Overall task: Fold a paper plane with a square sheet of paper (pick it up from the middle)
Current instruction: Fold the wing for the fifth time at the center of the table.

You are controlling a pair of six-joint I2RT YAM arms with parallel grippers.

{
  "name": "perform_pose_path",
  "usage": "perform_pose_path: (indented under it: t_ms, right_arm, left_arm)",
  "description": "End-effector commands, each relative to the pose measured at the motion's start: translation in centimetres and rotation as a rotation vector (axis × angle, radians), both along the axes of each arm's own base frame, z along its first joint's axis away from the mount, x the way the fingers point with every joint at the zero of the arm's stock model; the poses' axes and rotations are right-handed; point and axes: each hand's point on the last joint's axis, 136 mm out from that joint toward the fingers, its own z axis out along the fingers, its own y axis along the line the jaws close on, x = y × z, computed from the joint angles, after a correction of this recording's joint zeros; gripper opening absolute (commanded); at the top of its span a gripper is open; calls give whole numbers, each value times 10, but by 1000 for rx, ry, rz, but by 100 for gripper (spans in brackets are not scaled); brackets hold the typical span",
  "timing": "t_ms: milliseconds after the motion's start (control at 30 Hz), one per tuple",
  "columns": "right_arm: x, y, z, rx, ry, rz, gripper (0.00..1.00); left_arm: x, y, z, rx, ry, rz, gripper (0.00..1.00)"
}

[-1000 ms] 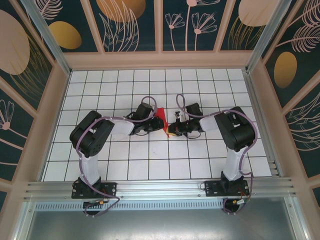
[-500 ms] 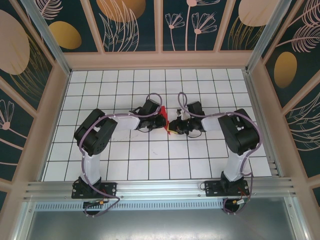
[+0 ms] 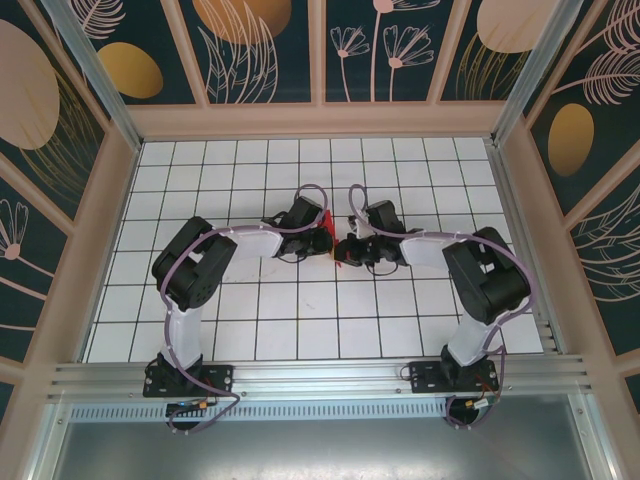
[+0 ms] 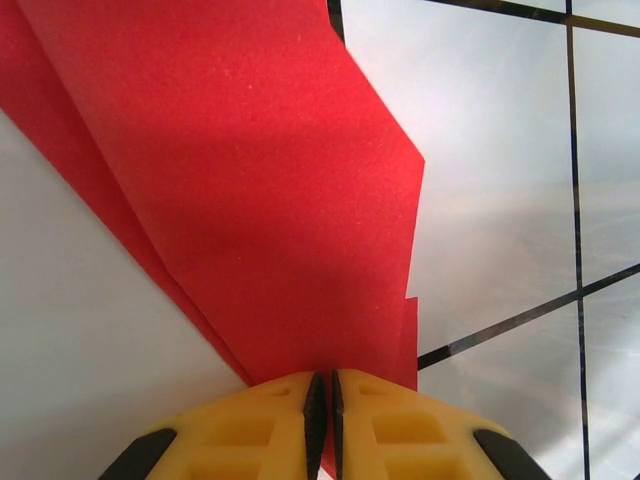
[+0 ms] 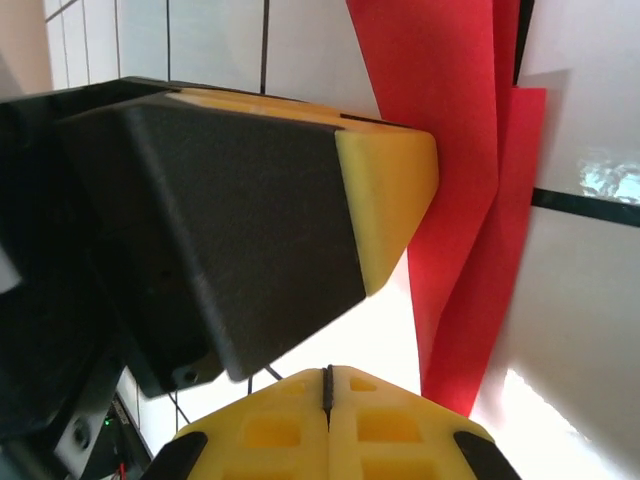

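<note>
The square sheet of paper (image 4: 250, 170) is bright red and folded into overlapping layers with long diagonal creases. Whether it has the pointed form of a paper plane I cannot tell. My left gripper (image 4: 323, 378) is shut on its lower edge, the paper pinched between the yellow fingers (image 4: 270, 420). In the top view the left gripper (image 3: 324, 242) holds the paper (image 3: 327, 228) just above the table centre. My right gripper (image 3: 344, 251) is close beside it. In the right wrist view that gripper (image 5: 327, 372) is shut on nothing, with the red paper (image 5: 455, 200) to its right and the left finger (image 5: 385, 190) ahead.
The white grid table (image 3: 300, 310) is walled by pale wooden rails, with a metal rail (image 3: 320, 375) along the near edge by the arm bases. Both arms' cables loop above the wrists near the centre.
Both wrists have stayed near the table centre. The right gripper has risen a little, still close to the left gripper and the paper. The left gripper kept its hold on the paper.
</note>
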Motion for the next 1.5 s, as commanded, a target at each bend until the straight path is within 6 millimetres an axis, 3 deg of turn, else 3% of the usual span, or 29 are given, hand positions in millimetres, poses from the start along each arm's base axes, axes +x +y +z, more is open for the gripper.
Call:
perform_pose_path:
  t_ms: [0,267,600,700,833,933,1200,1467]
  right_arm:
    - [2,0,-14,-50,25,2,3]
    - [-2,-17,-34,-126,73,-36,1]
    - [-34,-39,-51,-187,152,-32,1]
    - [-34,-37,-36,-159,124,-22,1]
    - [-13,-25,11,-68,2,-40,2]
    - [1,-19,20,-63,-28,-58,2]
    - [5,-6,-14,-88,33,-22,1]
    - [-9,-23,-50,-187,97,-30,1]
  left_arm:
    - [-17,41,-58,210,96,43,17]
    - [-16,42,-57,214,91,45,17]
    - [-15,42,-56,217,89,46,17]
    - [-15,42,-56,216,89,45,18]
    - [-15,41,-55,210,86,45,18]
    - [-14,39,-54,205,87,43,18]
    - [-13,37,-50,190,81,44,18]
    - [-7,32,-34,161,50,54,18]
